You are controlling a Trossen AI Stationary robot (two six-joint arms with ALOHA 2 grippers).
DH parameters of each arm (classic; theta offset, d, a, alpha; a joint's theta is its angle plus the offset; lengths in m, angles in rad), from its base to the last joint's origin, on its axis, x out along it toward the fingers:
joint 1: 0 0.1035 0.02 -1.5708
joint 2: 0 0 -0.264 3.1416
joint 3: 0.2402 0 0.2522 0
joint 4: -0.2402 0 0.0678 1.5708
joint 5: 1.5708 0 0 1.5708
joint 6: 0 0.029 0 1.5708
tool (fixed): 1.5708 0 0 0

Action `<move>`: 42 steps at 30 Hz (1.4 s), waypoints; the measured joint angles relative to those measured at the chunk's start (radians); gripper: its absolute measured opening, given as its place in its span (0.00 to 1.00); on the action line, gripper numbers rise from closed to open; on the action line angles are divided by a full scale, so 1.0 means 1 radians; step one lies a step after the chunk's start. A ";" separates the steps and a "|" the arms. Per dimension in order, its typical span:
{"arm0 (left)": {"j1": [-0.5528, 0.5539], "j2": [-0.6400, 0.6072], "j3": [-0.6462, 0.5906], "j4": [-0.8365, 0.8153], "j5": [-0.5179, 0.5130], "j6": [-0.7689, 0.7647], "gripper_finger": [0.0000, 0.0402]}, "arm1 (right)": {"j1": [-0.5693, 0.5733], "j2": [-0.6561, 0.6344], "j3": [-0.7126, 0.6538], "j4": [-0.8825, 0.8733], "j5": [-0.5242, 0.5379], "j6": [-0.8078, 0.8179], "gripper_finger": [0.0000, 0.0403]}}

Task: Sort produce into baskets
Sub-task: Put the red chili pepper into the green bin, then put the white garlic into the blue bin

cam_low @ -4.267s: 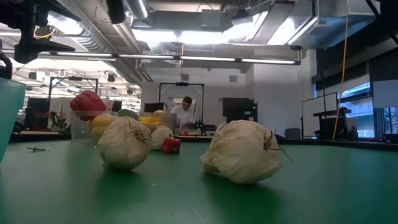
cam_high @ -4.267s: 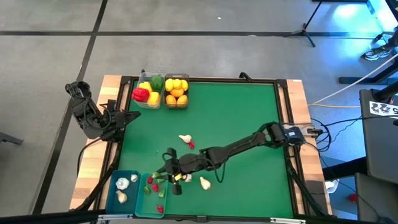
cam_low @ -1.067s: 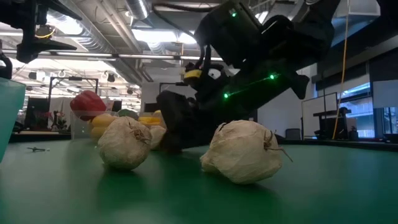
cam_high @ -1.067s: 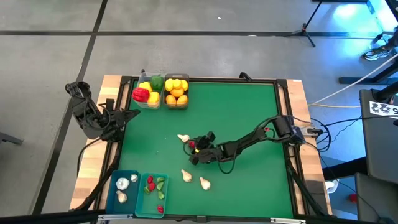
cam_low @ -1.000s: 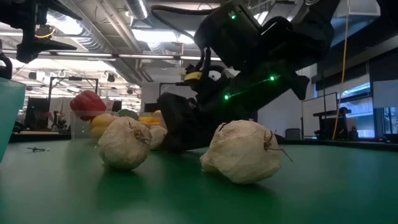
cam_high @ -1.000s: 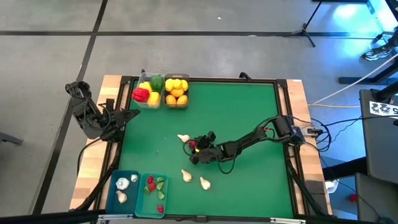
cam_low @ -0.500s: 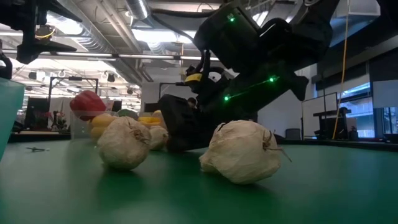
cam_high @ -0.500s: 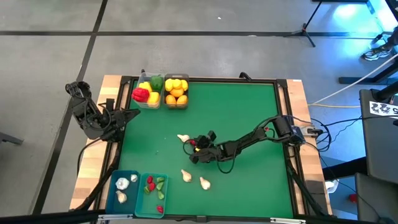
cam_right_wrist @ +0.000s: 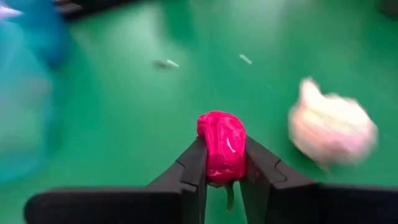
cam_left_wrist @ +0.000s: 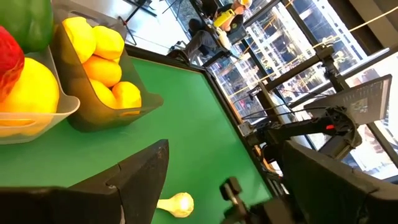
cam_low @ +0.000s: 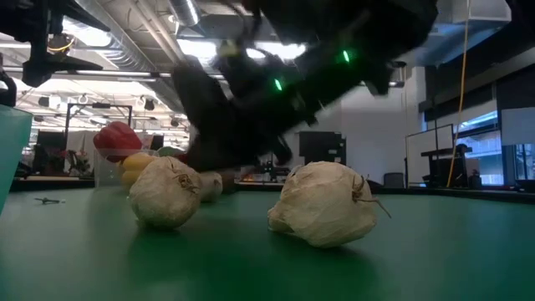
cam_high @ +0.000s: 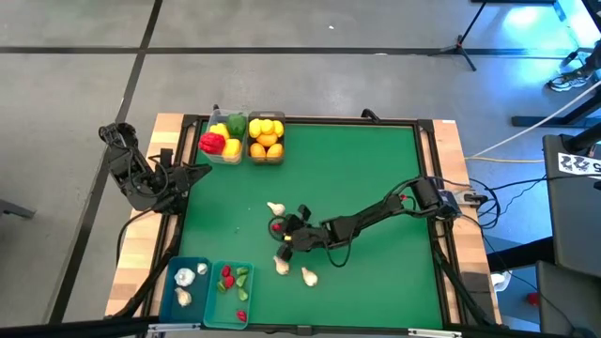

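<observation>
Pinching a red chili [cam_right_wrist: 221,147] between its fingers, the right gripper [cam_high: 279,226] hangs over mid-table, between one garlic bulb [cam_high: 275,207] and two others [cam_high: 282,265] nearer the teal baskets [cam_high: 190,266]. We see the left gripper [cam_high: 199,173] spread apart, waiting at the table's left edge.

Between my matt black plastic right claw [cam_right_wrist: 222,168] fingers sits a small red chili [cam_right_wrist: 221,147], glossy and waxy-smooth. Beneath me the green table cover [cam_high: 357,169] looks flat and matt, like felt. Just beside my claw lies a white garlic bulb [cam_right_wrist: 331,129], papery and dull, and farther ahead a translucent teal plastic bin [cam_right_wrist: 25,93] looks smooth.
</observation>
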 joint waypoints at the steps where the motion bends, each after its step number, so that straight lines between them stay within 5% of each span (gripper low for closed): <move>1: 0.000 0.000 0.000 0.000 0.000 0.000 0.76 | 0.006 0.000 0.024 -0.001 -0.003 -0.023 0.16; 12: 0.000 0.000 0.000 0.000 0.000 0.001 0.76 | 0.086 0.046 0.340 0.012 -0.127 -0.370 0.16; 22: 0.000 0.000 0.000 0.000 0.001 -0.020 0.76 | 0.084 0.215 0.586 0.007 -0.349 -0.419 0.16; 29: 0.000 0.000 0.000 0.000 0.001 -0.029 0.76 | 0.084 0.278 0.631 0.005 -0.435 -0.389 0.17; 42: 0.000 0.000 0.000 0.001 0.002 -0.043 0.76 | 0.084 0.279 0.631 -0.047 -0.441 -0.345 0.54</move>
